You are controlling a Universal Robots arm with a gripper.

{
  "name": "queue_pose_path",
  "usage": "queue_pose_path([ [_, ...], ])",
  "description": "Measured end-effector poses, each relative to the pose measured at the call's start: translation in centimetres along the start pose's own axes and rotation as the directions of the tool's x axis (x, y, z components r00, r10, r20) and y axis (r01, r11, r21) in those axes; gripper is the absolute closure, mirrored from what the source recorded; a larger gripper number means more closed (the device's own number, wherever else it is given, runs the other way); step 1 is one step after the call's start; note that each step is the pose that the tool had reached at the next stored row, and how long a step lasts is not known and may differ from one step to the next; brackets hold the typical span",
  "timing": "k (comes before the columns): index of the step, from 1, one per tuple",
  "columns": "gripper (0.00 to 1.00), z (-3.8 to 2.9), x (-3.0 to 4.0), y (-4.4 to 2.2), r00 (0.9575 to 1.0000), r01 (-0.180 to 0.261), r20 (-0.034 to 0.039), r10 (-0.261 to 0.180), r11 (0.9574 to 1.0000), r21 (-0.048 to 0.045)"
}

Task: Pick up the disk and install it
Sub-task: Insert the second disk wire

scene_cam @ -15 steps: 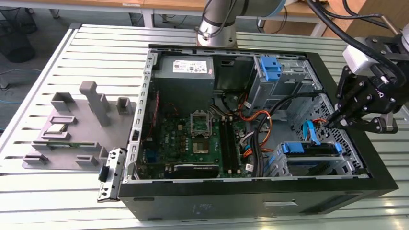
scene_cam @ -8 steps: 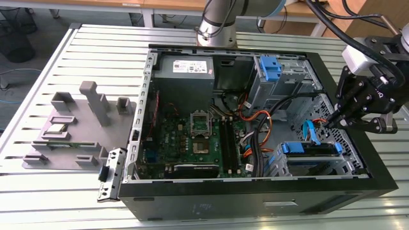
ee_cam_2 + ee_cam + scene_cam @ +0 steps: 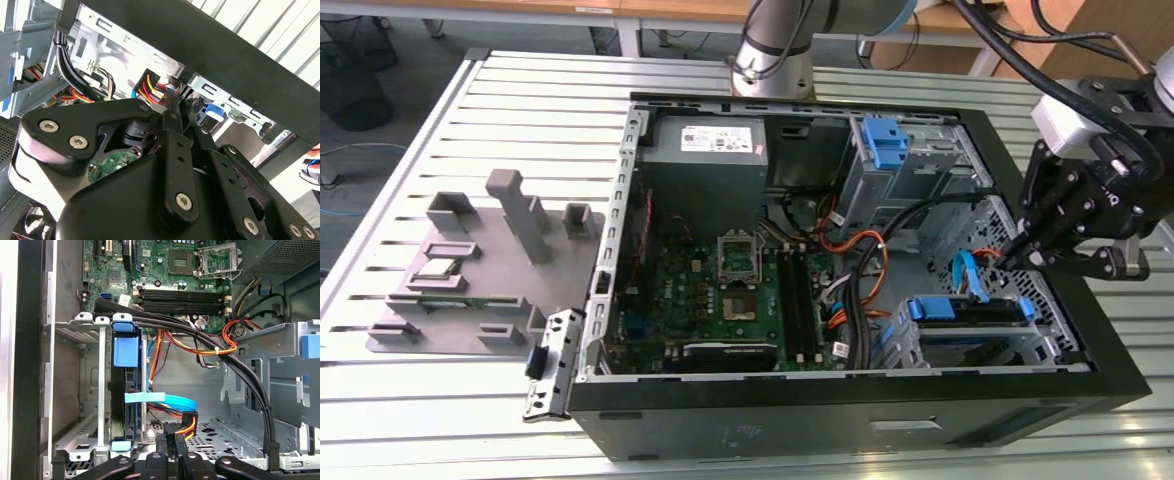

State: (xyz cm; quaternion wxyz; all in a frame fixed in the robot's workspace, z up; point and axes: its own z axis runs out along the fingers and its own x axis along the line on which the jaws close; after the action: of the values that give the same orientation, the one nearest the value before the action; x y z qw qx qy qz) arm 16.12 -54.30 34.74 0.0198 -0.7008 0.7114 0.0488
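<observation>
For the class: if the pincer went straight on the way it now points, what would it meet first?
Probably the cable plug with red and yellow wires, which sits just beyond the pincer in the first wrist view. Depth is unclear, so they may already touch.

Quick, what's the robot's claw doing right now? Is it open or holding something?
Black metal gripper: closed on a connector with red, yellow and black wires, inside the open black computer case.

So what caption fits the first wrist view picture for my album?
Gripper hovering beside the disk seated in its bay.
</observation>
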Motion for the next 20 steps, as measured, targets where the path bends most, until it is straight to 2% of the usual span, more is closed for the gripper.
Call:
queue_pose_path([
  [5, 0.82, 0.1, 0.02, 0.33, 0.9999, 0.0, -0.0108, 0.001, 1.0, 0.0005],
  [11, 0.82, 0.09, 0.26, 0.37, 0.9999, -0.002, -0.0115, 0.002, 1.0, 0.0007],
  [20, 0.82, 0.03, 1.61, 0.37, 0.9999, -0.002, -0.0114, 0.002, 1.0, 0.0008],
])
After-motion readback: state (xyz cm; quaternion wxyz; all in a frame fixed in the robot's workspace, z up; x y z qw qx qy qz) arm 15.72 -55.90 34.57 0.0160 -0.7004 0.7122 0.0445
